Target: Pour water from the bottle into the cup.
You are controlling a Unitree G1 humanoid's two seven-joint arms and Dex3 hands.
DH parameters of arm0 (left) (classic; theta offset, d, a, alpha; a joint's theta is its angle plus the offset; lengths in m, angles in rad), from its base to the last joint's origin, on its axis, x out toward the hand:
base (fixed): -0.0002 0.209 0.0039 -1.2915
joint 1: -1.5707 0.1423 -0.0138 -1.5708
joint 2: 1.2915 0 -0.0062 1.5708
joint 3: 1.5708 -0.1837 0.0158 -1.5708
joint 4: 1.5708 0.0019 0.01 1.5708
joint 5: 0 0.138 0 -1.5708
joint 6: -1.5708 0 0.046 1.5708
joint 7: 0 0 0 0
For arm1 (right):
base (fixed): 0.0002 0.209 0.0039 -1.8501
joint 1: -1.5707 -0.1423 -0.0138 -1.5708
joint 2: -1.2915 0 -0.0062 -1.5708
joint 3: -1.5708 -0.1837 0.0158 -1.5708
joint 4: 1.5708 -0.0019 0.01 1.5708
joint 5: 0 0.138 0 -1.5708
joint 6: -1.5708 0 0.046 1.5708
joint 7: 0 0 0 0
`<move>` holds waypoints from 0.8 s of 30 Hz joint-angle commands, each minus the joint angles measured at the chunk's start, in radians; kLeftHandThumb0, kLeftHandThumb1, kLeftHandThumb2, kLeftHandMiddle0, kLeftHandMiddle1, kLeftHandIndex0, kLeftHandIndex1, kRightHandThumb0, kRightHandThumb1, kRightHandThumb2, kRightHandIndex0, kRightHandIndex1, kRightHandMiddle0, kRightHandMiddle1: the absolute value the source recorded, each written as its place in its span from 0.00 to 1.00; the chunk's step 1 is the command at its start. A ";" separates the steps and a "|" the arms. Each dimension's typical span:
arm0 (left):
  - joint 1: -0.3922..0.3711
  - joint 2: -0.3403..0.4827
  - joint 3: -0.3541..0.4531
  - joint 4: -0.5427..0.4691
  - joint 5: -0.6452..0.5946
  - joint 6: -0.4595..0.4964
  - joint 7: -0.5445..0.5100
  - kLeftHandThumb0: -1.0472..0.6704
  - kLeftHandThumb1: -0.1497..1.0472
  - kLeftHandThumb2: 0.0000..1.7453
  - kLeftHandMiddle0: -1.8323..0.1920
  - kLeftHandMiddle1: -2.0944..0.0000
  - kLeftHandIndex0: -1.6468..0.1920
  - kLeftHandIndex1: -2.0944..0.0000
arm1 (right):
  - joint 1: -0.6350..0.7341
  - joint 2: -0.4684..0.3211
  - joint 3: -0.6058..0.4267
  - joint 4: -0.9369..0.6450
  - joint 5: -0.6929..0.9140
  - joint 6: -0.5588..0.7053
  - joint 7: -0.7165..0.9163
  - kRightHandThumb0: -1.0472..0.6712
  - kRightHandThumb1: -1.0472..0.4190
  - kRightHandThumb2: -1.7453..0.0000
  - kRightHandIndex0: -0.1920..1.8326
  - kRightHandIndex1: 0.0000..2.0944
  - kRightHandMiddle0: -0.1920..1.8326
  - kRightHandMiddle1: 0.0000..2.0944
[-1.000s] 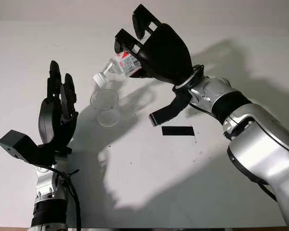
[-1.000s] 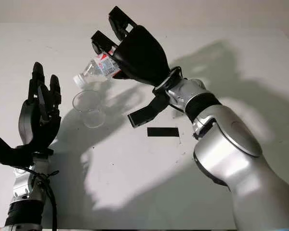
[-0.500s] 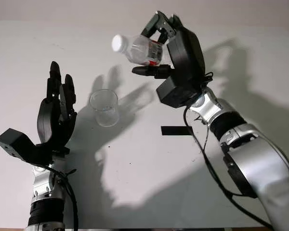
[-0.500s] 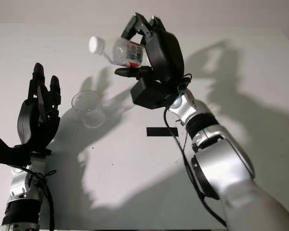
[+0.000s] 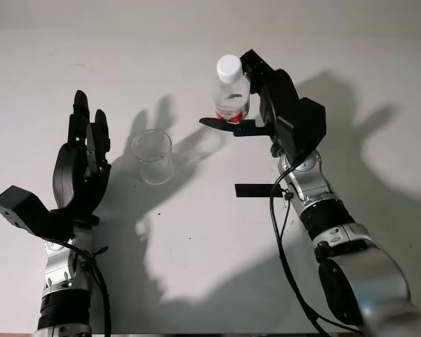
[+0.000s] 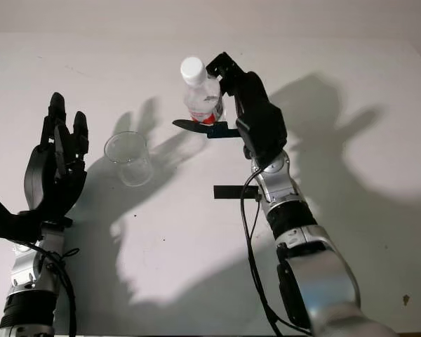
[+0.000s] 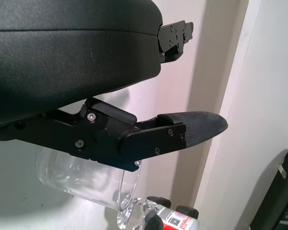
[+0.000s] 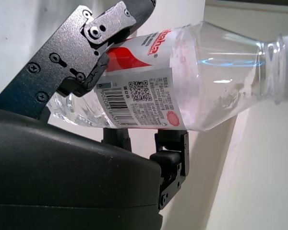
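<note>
My right hand [image 5: 256, 105] grips the water bottle [image 5: 231, 98] upright, capped, beside the cup [image 5: 152, 156] | left hand [image 5: 84, 165] open, idle | pouring tilt already done.

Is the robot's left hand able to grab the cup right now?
Probably yes. The left hand is open just beside the cup, with only bare table between them.

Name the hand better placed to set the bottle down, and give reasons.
Right. The right hand already grips the bottle upright above the table; the left hand is open beside the cup.
</note>
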 commanded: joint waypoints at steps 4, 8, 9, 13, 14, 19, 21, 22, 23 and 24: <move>0.019 -0.001 0.001 0.006 0.003 -0.001 -0.002 0.19 1.00 0.34 1.00 1.00 1.00 1.00 | 0.056 -0.004 -0.044 -0.181 0.049 0.154 0.052 0.43 0.00 0.76 0.63 1.00 0.47 1.00; 0.023 -0.002 -0.001 0.003 0.008 -0.002 -0.001 0.19 1.00 0.35 1.00 1.00 1.00 1.00 | 0.108 -0.030 -0.062 -0.325 0.065 0.324 0.087 0.43 0.00 0.75 0.64 1.00 0.46 1.00; 0.025 -0.003 -0.001 0.001 0.005 -0.002 -0.002 0.19 1.00 0.35 1.00 1.00 1.00 1.00 | 0.123 -0.037 -0.065 -0.361 0.065 0.364 0.094 0.44 0.00 0.75 0.65 1.00 0.46 1.00; 0.032 -0.006 0.003 -0.007 -0.009 0.006 -0.009 0.19 1.00 0.34 1.00 1.00 1.00 1.00 | 0.186 -0.062 -0.073 -0.480 0.057 0.480 0.107 0.43 0.00 0.77 0.65 1.00 0.46 1.00; 0.033 -0.006 0.003 -0.009 -0.010 0.006 -0.009 0.19 1.00 0.34 1.00 1.00 1.00 1.00 | 0.202 -0.065 -0.076 -0.508 0.056 0.502 0.104 0.43 0.00 0.77 0.64 1.00 0.46 1.00; 0.039 -0.001 -0.002 -0.010 0.005 0.000 -0.006 0.19 1.00 0.36 1.00 1.00 1.00 1.00 | 0.276 -0.080 -0.086 -0.608 0.065 0.565 0.130 0.44 0.00 0.76 0.62 1.00 0.42 1.00; 0.040 -0.003 -0.001 -0.014 0.000 0.002 -0.009 0.19 1.00 0.35 1.00 1.00 1.00 1.00 | 0.301 -0.076 -0.089 -0.634 0.068 0.586 0.136 0.43 0.00 0.76 0.62 1.00 0.41 1.00; 0.040 -0.004 -0.001 -0.017 -0.003 0.004 -0.010 0.19 1.00 0.35 1.00 1.00 1.00 1.00 | 0.313 -0.074 -0.090 -0.645 0.069 0.599 0.136 0.42 0.00 0.76 0.62 1.00 0.41 1.00; 0.041 -0.005 0.000 -0.019 -0.008 0.006 -0.013 0.19 1.00 0.35 1.00 1.00 1.00 1.00 | 0.324 -0.075 -0.088 -0.657 0.069 0.613 0.140 0.42 0.00 0.76 0.61 1.00 0.41 1.00; 0.041 -0.004 0.000 -0.021 -0.011 0.007 -0.016 0.19 1.00 0.35 1.00 1.00 1.00 1.00 | 0.332 -0.077 -0.087 -0.667 0.068 0.625 0.142 0.41 0.00 0.76 0.60 1.00 0.41 1.00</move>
